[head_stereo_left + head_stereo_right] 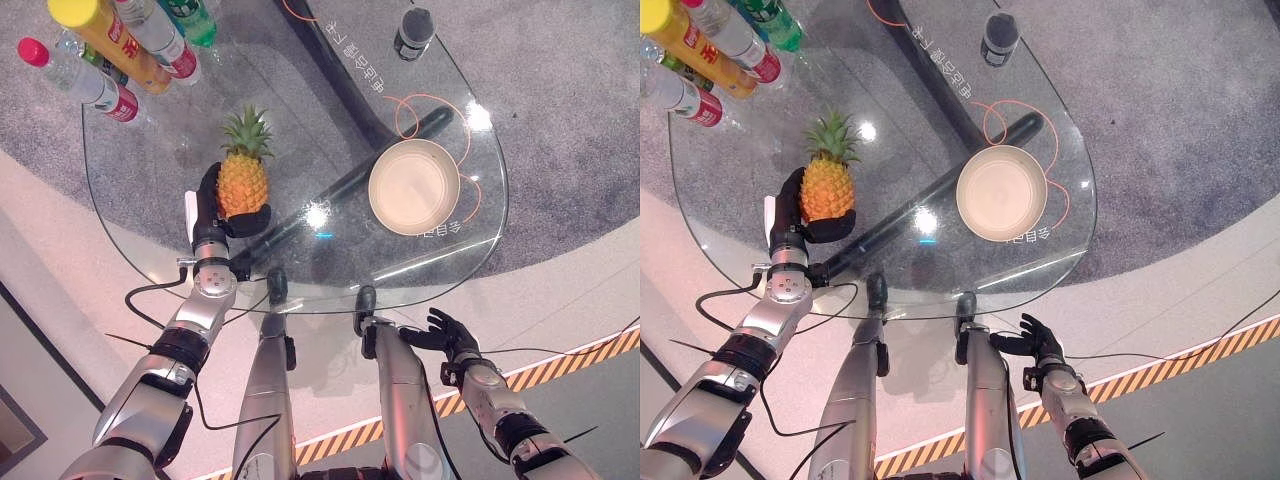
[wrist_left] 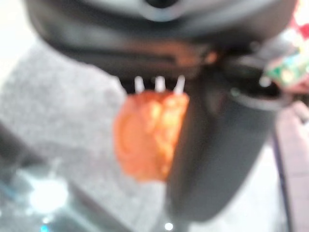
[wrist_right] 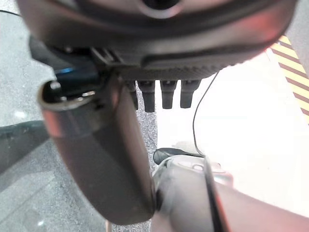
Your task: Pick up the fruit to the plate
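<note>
A pineapple point(image 1: 242, 180) with a green crown stands on the left part of the round glass table point(image 1: 150, 215). My left hand point(image 1: 212, 215) is curled round its lower body, thumb across the front; the left wrist view shows the orange fruit point(image 2: 147, 137) right against the palm. A cream plate point(image 1: 413, 187) lies bare on the right part of the table, well apart from the pineapple. My right hand point(image 1: 452, 337) hangs below the table's near edge with relaxed fingers and nothing in it.
Several bottles point(image 1: 120, 50) cluster at the table's far left. A dark cup point(image 1: 413, 32) stands at the far right edge. Grey carpet lies under the glass, and a striped yellow-black line point(image 1: 560, 365) marks the floor at right.
</note>
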Tool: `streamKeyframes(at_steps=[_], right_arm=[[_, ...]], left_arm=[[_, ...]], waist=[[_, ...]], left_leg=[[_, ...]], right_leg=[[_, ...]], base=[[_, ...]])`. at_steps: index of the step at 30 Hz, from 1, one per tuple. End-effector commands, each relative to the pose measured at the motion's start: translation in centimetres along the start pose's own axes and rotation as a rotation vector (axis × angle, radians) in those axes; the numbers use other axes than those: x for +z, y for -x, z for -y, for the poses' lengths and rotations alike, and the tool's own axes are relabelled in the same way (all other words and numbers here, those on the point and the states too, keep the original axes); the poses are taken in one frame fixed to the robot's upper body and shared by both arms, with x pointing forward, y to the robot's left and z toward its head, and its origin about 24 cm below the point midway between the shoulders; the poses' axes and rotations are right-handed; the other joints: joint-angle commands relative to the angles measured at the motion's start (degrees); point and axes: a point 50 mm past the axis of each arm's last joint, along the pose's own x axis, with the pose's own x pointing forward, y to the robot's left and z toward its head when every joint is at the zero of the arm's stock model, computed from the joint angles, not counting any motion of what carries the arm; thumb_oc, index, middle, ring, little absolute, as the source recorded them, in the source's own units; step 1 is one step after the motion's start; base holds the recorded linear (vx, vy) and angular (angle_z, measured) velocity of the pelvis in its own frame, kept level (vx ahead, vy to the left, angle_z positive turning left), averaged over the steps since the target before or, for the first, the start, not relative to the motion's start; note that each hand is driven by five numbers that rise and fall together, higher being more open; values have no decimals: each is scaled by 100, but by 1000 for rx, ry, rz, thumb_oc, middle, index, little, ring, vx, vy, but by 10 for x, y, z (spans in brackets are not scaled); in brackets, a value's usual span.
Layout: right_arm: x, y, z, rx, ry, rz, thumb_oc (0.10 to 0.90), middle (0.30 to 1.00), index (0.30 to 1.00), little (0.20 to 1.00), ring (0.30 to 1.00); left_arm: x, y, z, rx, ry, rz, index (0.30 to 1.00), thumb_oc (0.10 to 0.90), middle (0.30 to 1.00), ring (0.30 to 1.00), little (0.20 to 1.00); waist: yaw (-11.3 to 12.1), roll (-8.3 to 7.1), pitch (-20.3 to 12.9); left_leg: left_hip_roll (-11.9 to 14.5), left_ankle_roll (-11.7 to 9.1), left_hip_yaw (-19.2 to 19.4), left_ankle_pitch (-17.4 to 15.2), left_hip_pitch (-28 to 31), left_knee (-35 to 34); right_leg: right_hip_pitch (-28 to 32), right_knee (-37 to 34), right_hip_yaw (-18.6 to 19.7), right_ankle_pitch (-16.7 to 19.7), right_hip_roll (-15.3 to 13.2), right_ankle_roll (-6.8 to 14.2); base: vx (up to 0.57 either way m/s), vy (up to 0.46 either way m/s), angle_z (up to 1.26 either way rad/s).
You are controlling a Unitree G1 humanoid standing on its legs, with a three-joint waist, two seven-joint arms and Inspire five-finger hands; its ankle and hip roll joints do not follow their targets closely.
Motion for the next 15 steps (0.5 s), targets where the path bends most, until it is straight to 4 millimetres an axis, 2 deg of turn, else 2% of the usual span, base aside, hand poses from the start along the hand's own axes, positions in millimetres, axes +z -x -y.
streamKeyframes(at_steps=[1,15], right_arm=[[-56,17,10,-9,125,-219,800,900,900,900,900],[-57,17,13,-42,88,-222,800,900,900,900,900]], left_arm=[[-10,0,3,-30,-82,-50,300,100,300,300,200],[-14,1,0,-21,-68,-58,300,100,300,300,200]], waist=[[-135,-87,-36],[-117,-59,-36]], left_leg=[[-329,291,435,-598,-93,995],[-331,279,426,-618,-45,1023]], right_leg=[[283,-1786,24,1662,26,271],[332,-1757,16,1619,25,266]], base=[[0,0,0],[0,0,0]])
